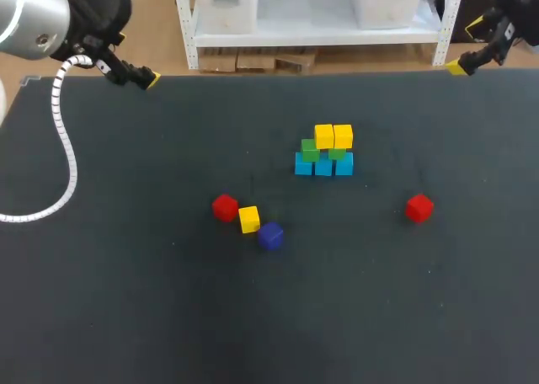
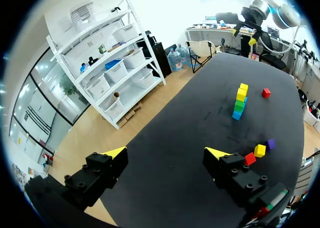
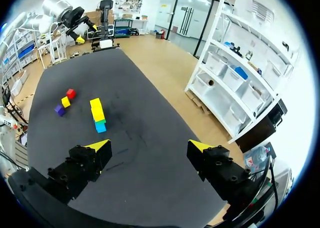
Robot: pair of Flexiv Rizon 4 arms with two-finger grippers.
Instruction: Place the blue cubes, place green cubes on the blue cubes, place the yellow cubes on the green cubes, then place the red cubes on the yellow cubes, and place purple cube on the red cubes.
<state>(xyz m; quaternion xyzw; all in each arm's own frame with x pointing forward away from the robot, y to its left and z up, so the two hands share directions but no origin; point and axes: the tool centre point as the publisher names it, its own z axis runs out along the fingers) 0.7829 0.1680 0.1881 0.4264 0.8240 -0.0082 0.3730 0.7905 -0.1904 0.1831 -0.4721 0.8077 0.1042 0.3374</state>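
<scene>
A stack stands mid-table: three blue cubes (image 1: 323,166) in a row, two green cubes (image 1: 310,152) on them, two yellow cubes (image 1: 333,136) on top. The same stack (image 2: 240,102) (image 3: 98,116) lies far ahead of both wrist cameras. Loose on the table are a red cube (image 1: 225,207), a yellow cube (image 1: 248,219), a purple cube (image 1: 270,236) and a second red cube (image 1: 419,207). My left gripper (image 1: 148,78) (image 2: 166,153) hangs open at the far left corner. At the far right corner, my right gripper (image 1: 461,65) (image 3: 149,146) is open too. Neither holds anything.
The dark table (image 1: 126,300) has bare room along its front and left. The three loose cubes (image 2: 259,150) (image 3: 65,102) cluster in front of the stack on its left side. The lone red cube (image 2: 266,92) lies to the stack's right.
</scene>
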